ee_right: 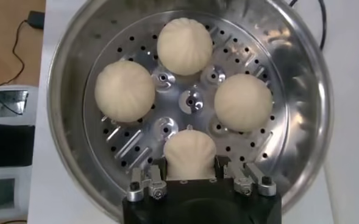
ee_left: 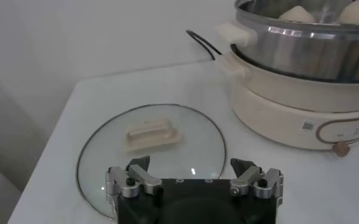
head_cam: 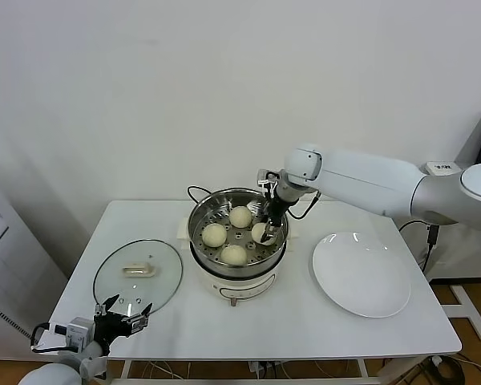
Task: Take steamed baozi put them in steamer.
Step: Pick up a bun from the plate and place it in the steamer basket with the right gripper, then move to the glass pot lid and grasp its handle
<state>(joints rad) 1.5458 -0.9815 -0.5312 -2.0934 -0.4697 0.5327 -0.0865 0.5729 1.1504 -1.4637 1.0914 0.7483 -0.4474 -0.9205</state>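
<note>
The steel steamer (head_cam: 197,220) sits on its white pot base at the table's middle. Four cream-white baozi lie on its perforated bottom (ee_right: 191,100): three free ones (ee_right: 184,45) (ee_right: 125,89) (ee_right: 243,102), also in the head view (head_cam: 240,216) (head_cam: 214,234) (head_cam: 234,254). My right gripper (ee_right: 189,165) reaches down inside the basket on its right side (head_cam: 270,233). Its fingers press both sides of the fourth baozi (ee_right: 189,151), which rests low on the basket's bottom. My left gripper (head_cam: 125,309) is open and empty at the table's front left.
A round glass lid (head_cam: 138,273) with a cream handle lies flat left of the steamer, just beyond my left gripper (ee_left: 189,165). A white plate (head_cam: 361,273) lies bare to the steamer's right. A black cord (head_cam: 194,191) runs behind the pot.
</note>
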